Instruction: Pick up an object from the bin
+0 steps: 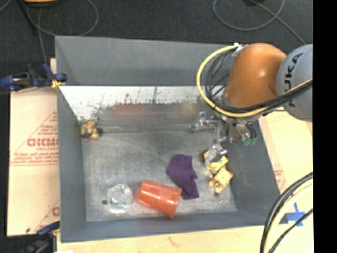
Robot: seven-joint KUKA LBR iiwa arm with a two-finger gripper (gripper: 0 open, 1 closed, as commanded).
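Yellow blocky plastic pieces (pixel 221 179) (2, strung toward the bin's near wall) lie directly below the gripper (pixel 215 154), the upper one touching it. A crumpled purple cloth (pixel 182 173) lies near, view-left. Whether the gripper is open or closed, I cannot tell.

I'm seeing a purple cloth (pixel 182 174) lying crumpled, just beside an orange cup (pixel 158 197) that is lying on its side. A clear round glass thing (pixel 120 196) is sitting just left of the cup. A small yellow toy (pixel 89 130) is resting well apart, far left.
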